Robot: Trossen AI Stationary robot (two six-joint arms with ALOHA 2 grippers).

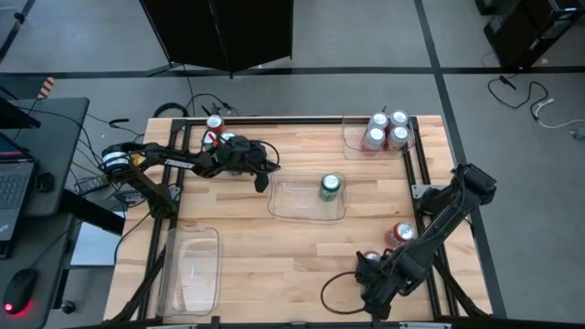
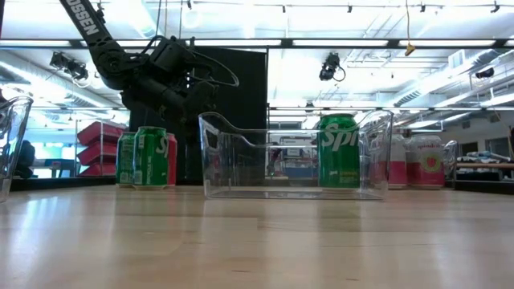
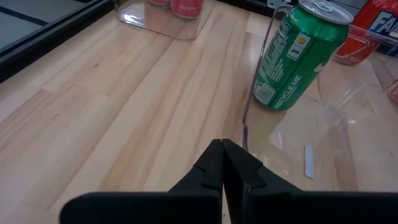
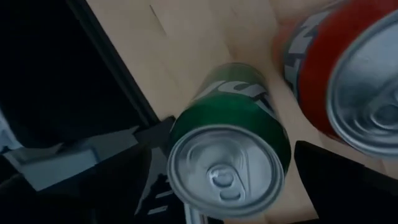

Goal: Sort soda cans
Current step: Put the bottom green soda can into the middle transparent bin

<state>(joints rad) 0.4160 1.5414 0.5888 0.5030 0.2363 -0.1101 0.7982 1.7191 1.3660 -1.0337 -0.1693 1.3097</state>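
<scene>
Your right gripper (image 4: 227,180), jaws spread, straddles an upright green soda can (image 4: 233,146) at the wooden surface's (image 1: 274,247) near right corner; your left gripper (image 3: 222,163), clenched empty, faces another green can (image 3: 297,56) in the clear plastic bin (image 1: 306,210)

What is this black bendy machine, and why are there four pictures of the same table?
It is a robot with two dark arms, each ending in a two-finger pincer, and it is sorting soda cans.

One picture looks down from above, one looks along the wooden table at its height, and two come from cameras on the robot's wrists.

A green soda can stands in the clear plastic bin in the middle. Four silver-white and red cans fill the corner bin. A third clear bin sits nearer the left arm.

The left gripper is shut and holds nothing. The right gripper is open, with another green can between its fingers and a red can beside it.
</scene>
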